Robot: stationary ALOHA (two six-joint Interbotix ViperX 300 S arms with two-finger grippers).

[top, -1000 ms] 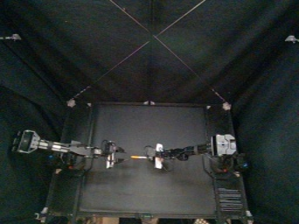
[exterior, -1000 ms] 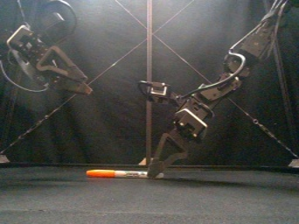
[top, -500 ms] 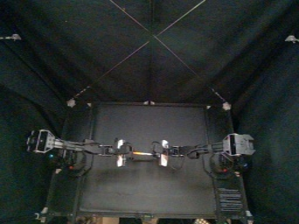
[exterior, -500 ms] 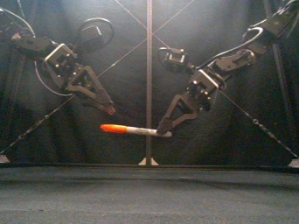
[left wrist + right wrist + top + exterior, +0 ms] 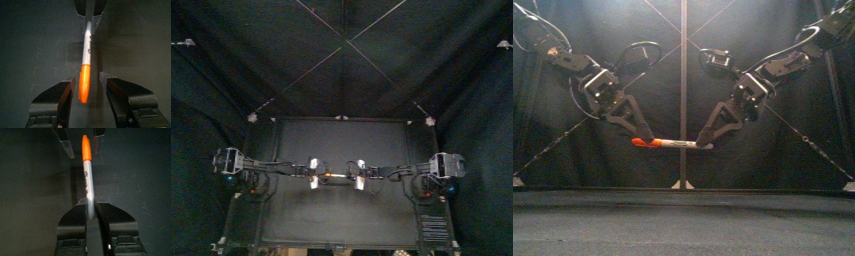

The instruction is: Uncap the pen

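— Since half a second back, my left gripper (image 5: 645,137) has dropped in from the upper left and now sits around the orange cap (image 5: 643,142) of the pen (image 5: 673,144). The pen itself has barely shifted (a touch higher, if anything).

— Is it gripping the cap?

— No. In the left wrist view the jaws stand apart, one on each side of the cap, with a dark gap showing on both sides. I read that as straddling, not pinching.

— And the other side?

— My right gripper (image 5: 708,144) has its jaws clamped tight on the far end of the grey barrel (image 5: 87,180). The right wrist view shows the barrel coming straight out from between them, cap end pointing toward the left jaws.

— Where is the pen, then?

— In the air, lying about level, well above the table (image 5: 684,225) and near the middle between the two arms. From the top view it runs left to right, orange end toward the left arm (a second ago it lay flat on the table).
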